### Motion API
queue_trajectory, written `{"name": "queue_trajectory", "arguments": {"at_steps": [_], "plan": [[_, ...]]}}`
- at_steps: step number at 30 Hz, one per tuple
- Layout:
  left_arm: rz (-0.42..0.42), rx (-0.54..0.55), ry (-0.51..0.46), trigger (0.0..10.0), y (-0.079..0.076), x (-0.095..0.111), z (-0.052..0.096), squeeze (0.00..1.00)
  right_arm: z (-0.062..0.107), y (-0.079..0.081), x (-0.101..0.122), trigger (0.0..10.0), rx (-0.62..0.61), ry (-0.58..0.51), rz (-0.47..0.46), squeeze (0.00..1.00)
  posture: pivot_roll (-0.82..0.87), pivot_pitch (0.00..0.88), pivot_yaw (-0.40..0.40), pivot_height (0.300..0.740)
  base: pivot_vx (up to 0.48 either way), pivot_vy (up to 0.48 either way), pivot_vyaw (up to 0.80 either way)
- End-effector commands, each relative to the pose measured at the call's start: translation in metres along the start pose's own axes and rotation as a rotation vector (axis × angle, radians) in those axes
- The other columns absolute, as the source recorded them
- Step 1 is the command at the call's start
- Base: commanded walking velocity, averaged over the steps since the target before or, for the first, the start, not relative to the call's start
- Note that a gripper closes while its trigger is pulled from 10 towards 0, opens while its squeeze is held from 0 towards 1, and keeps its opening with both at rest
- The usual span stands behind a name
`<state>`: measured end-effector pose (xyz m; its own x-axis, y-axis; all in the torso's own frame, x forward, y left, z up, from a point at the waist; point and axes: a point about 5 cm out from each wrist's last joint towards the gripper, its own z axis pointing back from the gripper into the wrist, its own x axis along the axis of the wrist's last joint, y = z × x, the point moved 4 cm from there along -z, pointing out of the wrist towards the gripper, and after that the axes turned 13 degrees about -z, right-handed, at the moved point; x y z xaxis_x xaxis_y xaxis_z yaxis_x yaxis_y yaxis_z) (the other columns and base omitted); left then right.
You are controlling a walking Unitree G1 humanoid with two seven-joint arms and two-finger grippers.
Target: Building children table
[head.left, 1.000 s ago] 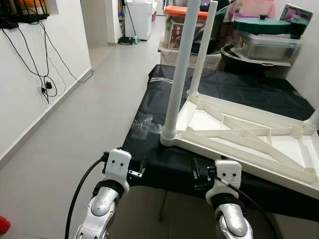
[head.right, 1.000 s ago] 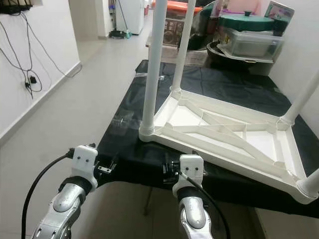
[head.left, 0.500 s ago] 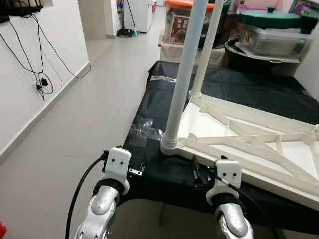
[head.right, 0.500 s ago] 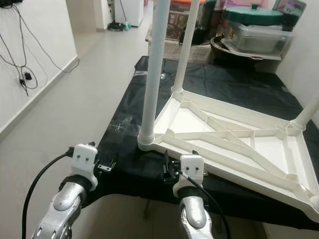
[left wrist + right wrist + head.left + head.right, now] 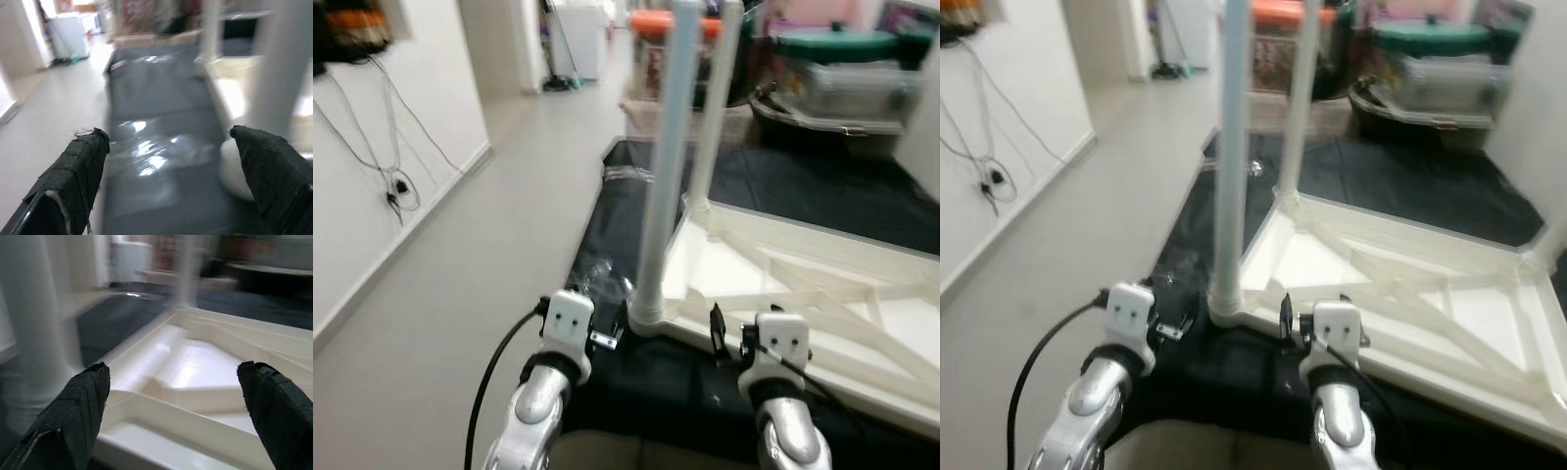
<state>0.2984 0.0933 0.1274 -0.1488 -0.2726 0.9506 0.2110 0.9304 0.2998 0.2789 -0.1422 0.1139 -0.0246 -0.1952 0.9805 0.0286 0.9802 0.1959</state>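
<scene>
The white children's table [image 5: 803, 284] lies upside down on a black-covered surface [image 5: 783, 181]. Its near-left leg [image 5: 666, 166] and a second leg [image 5: 713, 108] stand straight up. My left gripper [image 5: 607, 338] is open over the black cover just left of the near leg's base [image 5: 234, 166], its fingers [image 5: 78, 166] holding nothing. My right gripper [image 5: 722, 333] is open at the table's near edge, and its fingers [image 5: 73, 411] frame the ribbed underside [image 5: 195, 357] without touching it.
Clear tape is stuck on the cover left of the near leg. Storage boxes and lidded tubs [image 5: 842, 69] crowd the back. Open floor [image 5: 480, 255] runs along the left, beside a wall with hanging cables [image 5: 396, 186].
The whole picture has shifted and blurred, so the camera moved. Both grippers now sit closer to the table's near edge and the near leg's base.
</scene>
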Motion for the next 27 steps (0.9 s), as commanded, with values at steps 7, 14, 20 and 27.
{"name": "queue_trajectory", "arguments": {"at_steps": [7,14,20,27], "plan": [[0.0,0.004,0.001,10.0,-0.002,0.001,0.0,0.0,-0.003,-0.02,0.0,10.0,-0.051,0.011,-0.009,0.0,0.08,0.0,-0.082,0.74,0.0,0.0,0.0],[0.026,-0.034,0.008,10.0,-0.008,-0.001,0.001,0.0,-0.015,-0.022,0.007,10.0,0.08,0.04,-0.104,0.0,0.08,0.0,-0.082,0.74,0.0,0.0,0.0],[0.076,-0.125,0.029,10.0,-0.022,-0.003,0.007,0.0,-0.028,-0.031,0.031,10.0,0.373,0.121,-0.077,0.0,0.09,0.0,-0.09,0.74,0.0,0.0,0.0],[0.131,-0.18,0.02,10.0,-0.028,0.0,0.011,0.0,-0.035,-0.026,0.044,10.0,0.562,0.177,-0.045,1.0,0.09,0.0,-0.092,0.74,0.0,0.0,0.0]]}}
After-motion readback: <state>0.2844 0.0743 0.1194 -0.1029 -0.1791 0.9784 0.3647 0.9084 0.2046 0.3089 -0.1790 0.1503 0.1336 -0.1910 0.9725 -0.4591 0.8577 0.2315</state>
